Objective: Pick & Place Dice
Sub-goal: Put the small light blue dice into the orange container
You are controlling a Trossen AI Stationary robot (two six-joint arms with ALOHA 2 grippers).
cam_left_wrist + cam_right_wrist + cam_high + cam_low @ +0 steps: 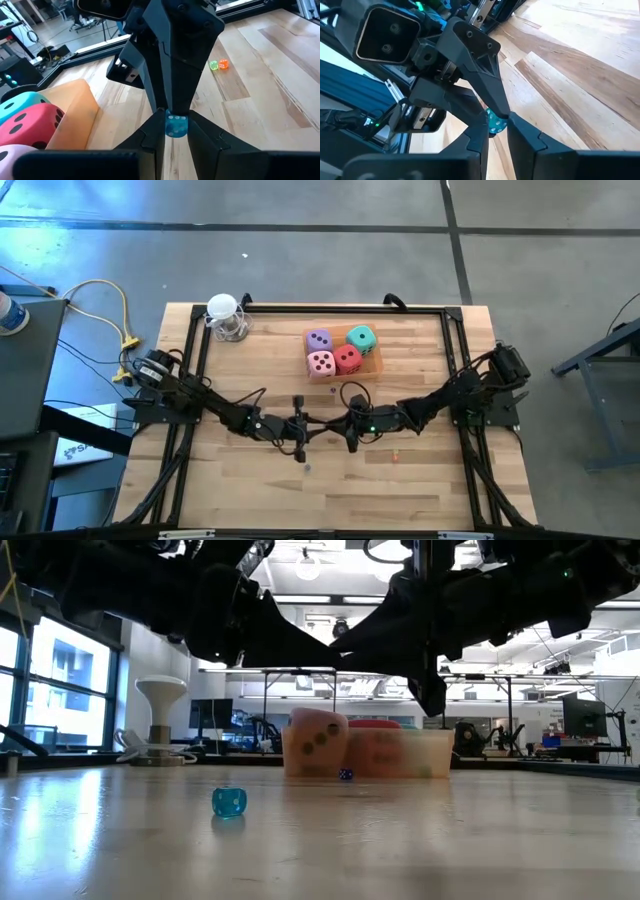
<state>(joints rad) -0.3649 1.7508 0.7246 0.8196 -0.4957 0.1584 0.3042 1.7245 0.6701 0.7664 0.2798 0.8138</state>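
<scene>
We see both arms reaching in over the middle of the worktop (250,490), nose to nose. The left end effector (300,450) and the right end effector (352,442) hang close together, in front of the tray (378,366).

The four dice are all in that tray, packed two by two and touching. The purple die (318,339) and the teal die (361,337) are at the back. The pink die (321,363) and the red die (347,359) are at the front. Neither end effector touches them.

In the left wrist view a small blue die (176,125) shows right at the tip of the left end effector, with the right one pointing down at it from above. In the right wrist view the same kind of small die shows at the tip of the right end effector, with the left one meeting it there. It is held up in the air between the two end effectors.

In the low view we find a small blue die lying on the worktop, with the arms as dark shapes well above it. It is not the die from the wrist views. A tiny blue die (345,775) lies just in front of the tray. Beyond the right end effector, a small green die (214,65) and a small orange die (223,64) lie touching on the worktop.
</scene>
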